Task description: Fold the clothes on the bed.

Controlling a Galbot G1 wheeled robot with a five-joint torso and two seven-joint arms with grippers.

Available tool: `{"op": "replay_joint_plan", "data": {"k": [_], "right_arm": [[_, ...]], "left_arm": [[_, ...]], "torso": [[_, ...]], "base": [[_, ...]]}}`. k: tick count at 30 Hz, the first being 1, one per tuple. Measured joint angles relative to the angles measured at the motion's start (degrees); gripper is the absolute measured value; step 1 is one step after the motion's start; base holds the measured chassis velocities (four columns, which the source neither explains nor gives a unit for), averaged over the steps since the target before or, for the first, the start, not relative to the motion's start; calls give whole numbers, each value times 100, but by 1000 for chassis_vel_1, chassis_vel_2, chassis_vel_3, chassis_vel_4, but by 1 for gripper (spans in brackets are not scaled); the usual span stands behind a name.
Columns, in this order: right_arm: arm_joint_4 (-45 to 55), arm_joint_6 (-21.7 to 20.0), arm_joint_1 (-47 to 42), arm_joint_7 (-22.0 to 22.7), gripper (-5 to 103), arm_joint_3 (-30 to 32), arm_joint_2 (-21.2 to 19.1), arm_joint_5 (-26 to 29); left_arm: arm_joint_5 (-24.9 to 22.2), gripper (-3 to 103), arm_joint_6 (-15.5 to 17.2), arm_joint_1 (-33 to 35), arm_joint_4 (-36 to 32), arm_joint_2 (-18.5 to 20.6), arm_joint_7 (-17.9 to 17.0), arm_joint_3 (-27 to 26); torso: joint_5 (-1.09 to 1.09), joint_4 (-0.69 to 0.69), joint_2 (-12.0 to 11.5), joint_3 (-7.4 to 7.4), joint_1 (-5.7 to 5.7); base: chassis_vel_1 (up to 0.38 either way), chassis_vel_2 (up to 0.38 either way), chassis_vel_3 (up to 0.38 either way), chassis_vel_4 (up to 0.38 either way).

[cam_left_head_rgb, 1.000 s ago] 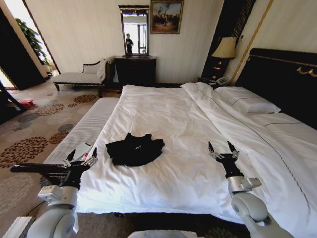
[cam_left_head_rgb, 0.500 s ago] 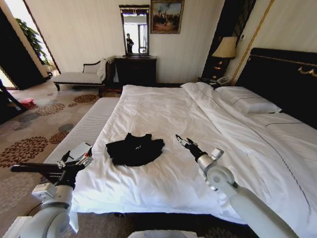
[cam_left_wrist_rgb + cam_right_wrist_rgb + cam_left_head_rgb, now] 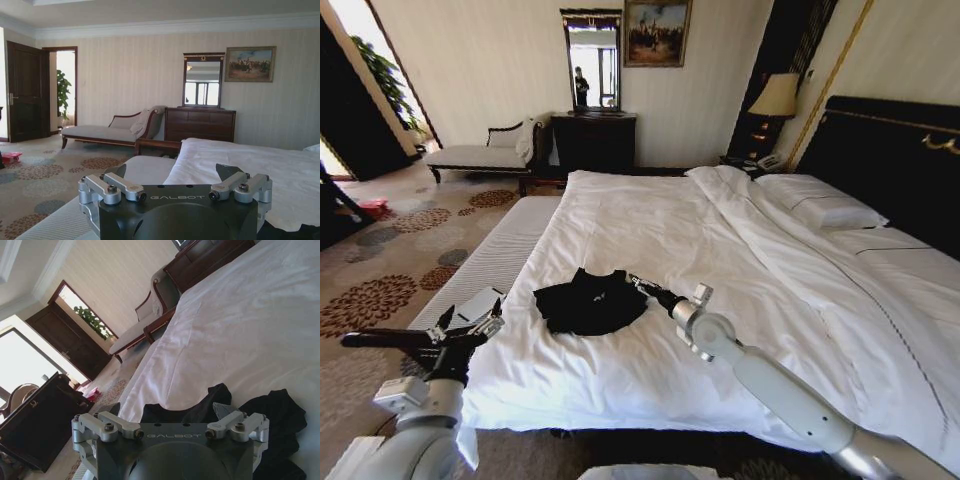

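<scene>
The clothes are one black T-shirt, lying crumpled on the white bed near its front left part. My right gripper reaches across the sheet to the shirt's right edge, fingers open and low over the fabric. In the right wrist view the right gripper is spread wide just above the dark cloth, with nothing held between the fingers. At the bed's near left corner my left gripper hovers open, well short of the shirt. The left wrist view shows the left gripper open, facing along the bed's edge.
A pale padded bench runs along the bed's left side. Pillows and the dark headboard lie at the right. A chaise, a dark dresser with mirror and a lamp stand along the far wall.
My right arm has swung left across the bed from the near right side to the shirt's right edge. The left gripper has stayed about where it was.
</scene>
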Motion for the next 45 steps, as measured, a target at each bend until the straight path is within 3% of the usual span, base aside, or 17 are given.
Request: {"op": "replay_joint_plan", "data": {"k": [7,21,29,37,45], "right_arm": [[-477,-114,340,438,100,-403,471,131],[-1119,-194,564,665,99,-583,1214,53],[-1454,-212,622,646,94,-602,1341,-81],[-1629,-211,693,606,97,-573,1394,-172],[-1337,-197,627,636,97,-445,1081,-165]], "left_arm": [[39,100,-16,-112,76,-41,-10,70],[101,100,-42,-136,92,-102,-9,106],[99,100,-50,-115,34,-117,-17,96],[100,100,-53,-85,11,-162,-20,95],[156,100,-64,-82,14,-228,-20,118]], "torso": [[1,-1,0,0,-1],[1,1,0,0,-1],[2,-1,0,0,-1],[2,0,0,0,-1],[2,-1,1,0,-1]], "base": [[0,0,0,0],[0,0,0,0],[0,0,0,0],[0,0,0,0],[0,0,0,0]]}}
